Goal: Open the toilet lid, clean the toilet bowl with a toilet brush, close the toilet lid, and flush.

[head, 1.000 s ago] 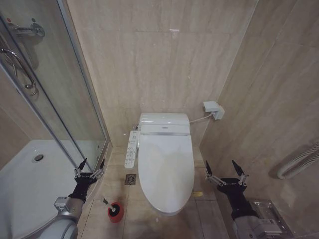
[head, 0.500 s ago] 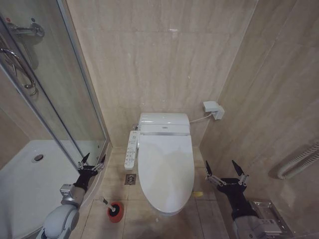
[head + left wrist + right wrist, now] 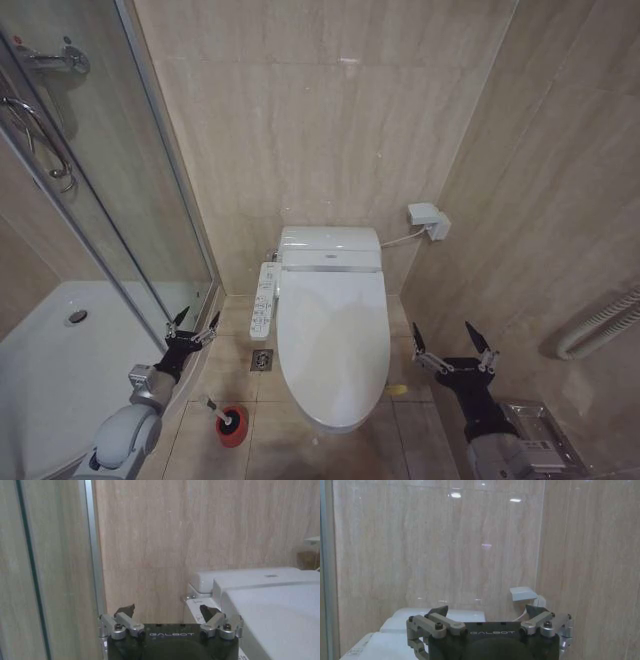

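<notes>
The toilet lid point(image 3: 335, 335) lies shut over the toilet bowl, which is hidden beneath it. A yellow-green strap point(image 3: 397, 389) sticks out at its right edge. The toilet brush point(image 3: 214, 407) stands in its red cup holder point(image 3: 232, 426) on the floor left of the toilet's front. My left gripper point(image 3: 193, 326) hangs open above the shower sill, behind the brush and left of the lid. My right gripper point(image 3: 452, 342) is open to the right of the toilet, near the strap. In the left wrist view the open left gripper point(image 3: 166, 610) faces the wall, with the lid point(image 3: 280, 611) beside it. The right gripper point(image 3: 487, 611) also points at the wall.
A glass shower door point(image 3: 150, 200) and a white shower tray point(image 3: 60, 370) fill the left side. A control panel point(image 3: 264, 298) runs along the toilet's left side, with a floor drain point(image 3: 262, 360) below it. A wall box point(image 3: 428, 220) and a grey hose point(image 3: 600, 320) are on the right wall.
My left gripper has moved forward and a little to the right, toward the control panel. The right arm and the toilet have not moved.
</notes>
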### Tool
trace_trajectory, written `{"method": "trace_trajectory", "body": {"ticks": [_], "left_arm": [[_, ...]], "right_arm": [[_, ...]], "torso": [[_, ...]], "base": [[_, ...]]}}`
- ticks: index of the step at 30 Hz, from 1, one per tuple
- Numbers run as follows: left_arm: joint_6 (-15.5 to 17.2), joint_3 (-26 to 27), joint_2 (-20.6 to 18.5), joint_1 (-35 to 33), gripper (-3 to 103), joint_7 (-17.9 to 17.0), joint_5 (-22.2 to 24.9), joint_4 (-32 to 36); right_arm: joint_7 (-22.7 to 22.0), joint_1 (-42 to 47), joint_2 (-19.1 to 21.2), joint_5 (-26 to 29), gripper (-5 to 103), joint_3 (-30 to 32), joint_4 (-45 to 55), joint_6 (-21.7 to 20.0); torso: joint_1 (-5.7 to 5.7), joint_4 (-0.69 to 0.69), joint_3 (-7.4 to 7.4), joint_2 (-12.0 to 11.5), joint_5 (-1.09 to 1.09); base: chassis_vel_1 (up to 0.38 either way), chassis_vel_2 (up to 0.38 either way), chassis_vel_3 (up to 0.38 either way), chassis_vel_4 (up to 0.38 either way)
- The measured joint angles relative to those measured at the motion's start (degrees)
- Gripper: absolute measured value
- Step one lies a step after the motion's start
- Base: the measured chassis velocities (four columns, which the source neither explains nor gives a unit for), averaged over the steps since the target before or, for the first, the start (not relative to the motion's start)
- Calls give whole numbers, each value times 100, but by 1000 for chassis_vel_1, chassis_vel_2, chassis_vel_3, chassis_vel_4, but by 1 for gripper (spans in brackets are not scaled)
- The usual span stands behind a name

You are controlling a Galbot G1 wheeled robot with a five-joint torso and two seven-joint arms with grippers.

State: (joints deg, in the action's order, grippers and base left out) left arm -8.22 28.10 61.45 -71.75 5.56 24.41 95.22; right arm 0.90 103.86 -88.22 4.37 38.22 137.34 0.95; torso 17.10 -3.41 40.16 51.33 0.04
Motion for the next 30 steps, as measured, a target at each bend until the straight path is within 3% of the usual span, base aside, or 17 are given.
{"method": "trace_trajectory", "body": {"ticks": [30], "left_arm": [[-274,-95,194,-325,86,248,-256,15]], "right_arm": [[0,0,0,0,100,0,0,0]], "torso": [[1,0,0,0,0]], "base": [[-17,15,14,-14]]}}
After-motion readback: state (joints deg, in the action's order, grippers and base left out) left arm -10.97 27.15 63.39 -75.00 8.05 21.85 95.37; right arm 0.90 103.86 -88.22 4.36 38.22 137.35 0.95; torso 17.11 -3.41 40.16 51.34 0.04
